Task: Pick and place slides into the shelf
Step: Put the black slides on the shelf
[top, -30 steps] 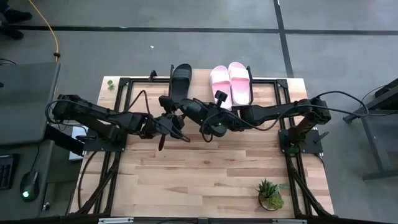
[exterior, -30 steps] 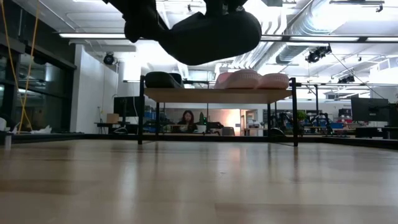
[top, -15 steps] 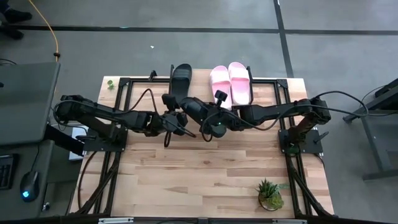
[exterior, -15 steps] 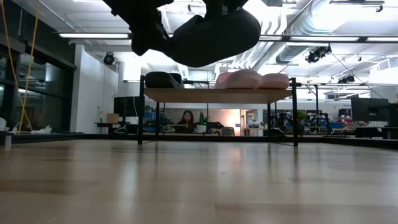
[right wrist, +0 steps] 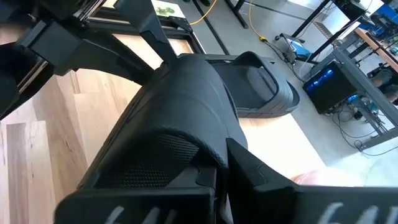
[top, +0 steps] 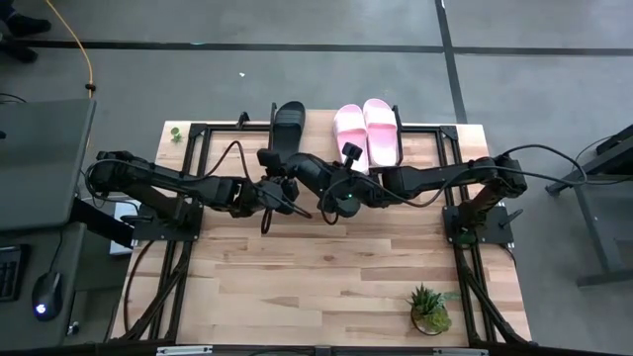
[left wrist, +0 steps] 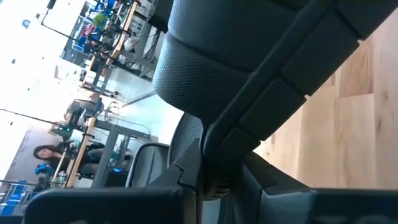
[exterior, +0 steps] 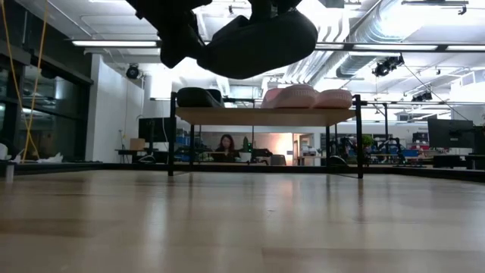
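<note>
A black slide [top: 305, 170] [exterior: 258, 42] hangs in the air above the middle of the table, between my two grippers. My right gripper [top: 329, 194] [right wrist: 214, 186] is shut on it from the right. My left gripper [top: 280, 190] [exterior: 179, 42] is closed on its left end. On the shelf [exterior: 265, 115] at the far edge, another black slide [top: 288, 124] [right wrist: 261, 87] and two pink slides [top: 366, 132] [exterior: 307, 97] rest on their soles. My left gripper pinches the held slide's left end [exterior: 203, 51] between its fingers, coming nearly level from the table's left. In its own wrist view the slide [left wrist: 205, 81] covers the upper middle and hides the exact place. My right gripper pinches an edge of the slide [right wrist: 211, 163] between its two fingers, slanting down from the table's right. The slide is lifted clear of the table and lies roughly level.
A small potted plant [top: 430, 309] stands near the front right corner. Black frame rails [top: 193, 178] run along both sides of the table. The wooden tabletop [top: 316, 267] lies below the held slide. A person [exterior: 227, 146] sits far behind the shelf.
My left gripper has moved toward the table's right, up to the left end of the held slide, and its fingers have closed on that end. The slide has stayed where it was.
</note>
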You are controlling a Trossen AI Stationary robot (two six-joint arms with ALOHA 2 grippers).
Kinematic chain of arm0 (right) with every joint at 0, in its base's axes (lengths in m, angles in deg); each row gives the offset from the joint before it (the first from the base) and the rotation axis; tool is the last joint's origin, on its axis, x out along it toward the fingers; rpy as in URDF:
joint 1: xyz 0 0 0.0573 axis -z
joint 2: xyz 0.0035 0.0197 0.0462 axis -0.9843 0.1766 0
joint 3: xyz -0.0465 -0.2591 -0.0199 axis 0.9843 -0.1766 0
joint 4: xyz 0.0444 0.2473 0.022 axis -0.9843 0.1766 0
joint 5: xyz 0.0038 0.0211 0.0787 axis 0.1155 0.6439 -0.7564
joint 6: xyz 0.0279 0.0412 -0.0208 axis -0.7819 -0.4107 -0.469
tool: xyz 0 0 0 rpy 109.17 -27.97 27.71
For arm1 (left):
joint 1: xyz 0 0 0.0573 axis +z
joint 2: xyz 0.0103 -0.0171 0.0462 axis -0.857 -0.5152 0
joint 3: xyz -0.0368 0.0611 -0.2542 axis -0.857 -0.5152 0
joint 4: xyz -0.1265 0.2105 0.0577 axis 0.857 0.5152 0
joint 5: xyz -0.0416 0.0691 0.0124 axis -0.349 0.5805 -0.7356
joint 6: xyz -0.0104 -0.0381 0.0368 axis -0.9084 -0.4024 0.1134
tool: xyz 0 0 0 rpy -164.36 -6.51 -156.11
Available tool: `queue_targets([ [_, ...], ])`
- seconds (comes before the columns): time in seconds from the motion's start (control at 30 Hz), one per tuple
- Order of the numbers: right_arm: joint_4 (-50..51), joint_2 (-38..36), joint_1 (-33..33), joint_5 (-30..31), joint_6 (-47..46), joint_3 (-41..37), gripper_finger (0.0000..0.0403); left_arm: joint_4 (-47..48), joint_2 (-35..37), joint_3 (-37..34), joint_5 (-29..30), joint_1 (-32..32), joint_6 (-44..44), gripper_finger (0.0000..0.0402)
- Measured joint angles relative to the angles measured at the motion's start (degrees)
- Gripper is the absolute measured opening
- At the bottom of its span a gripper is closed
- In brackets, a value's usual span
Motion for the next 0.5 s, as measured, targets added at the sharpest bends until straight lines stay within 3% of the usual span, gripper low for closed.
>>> queue_targets([
  [0.5, 1.58, 0.00, -0.01, -1.01, -0.11, 0.09, 0.0009, -0.24, 0.02, 0.00, 1.39, 0.00, 0.26, 0.0035],
])
